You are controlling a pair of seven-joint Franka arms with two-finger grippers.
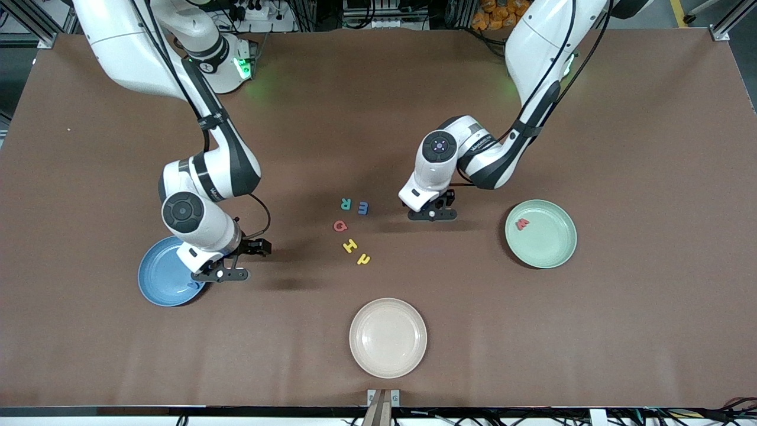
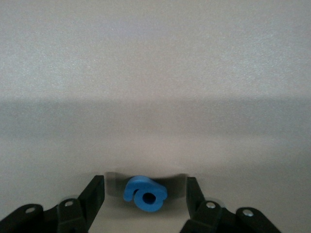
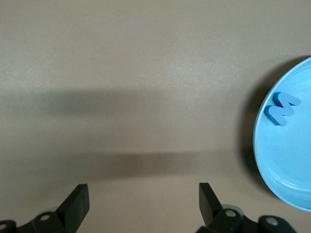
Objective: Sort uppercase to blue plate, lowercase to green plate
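Over bare table beside the letters, the left gripper (image 2: 145, 194) has a blue a (image 2: 145, 195) between its open fingers; the right gripper (image 3: 143, 201), fingers spread, is hovering beside the blue plate (image 3: 291, 160).

w (image 1: 522, 224) in green plate (image 1: 550, 251)

The right gripper (image 3: 143, 206) hangs over bare counter (image 3: 146, 73), fingers (image 3: 77, 201) spread wide; just beside, a blue W (image 3: 282, 108) lies in the blue plate (image 3: 282, 165).

Matt brown cloth table (image 1: 621, 148), glossy plates
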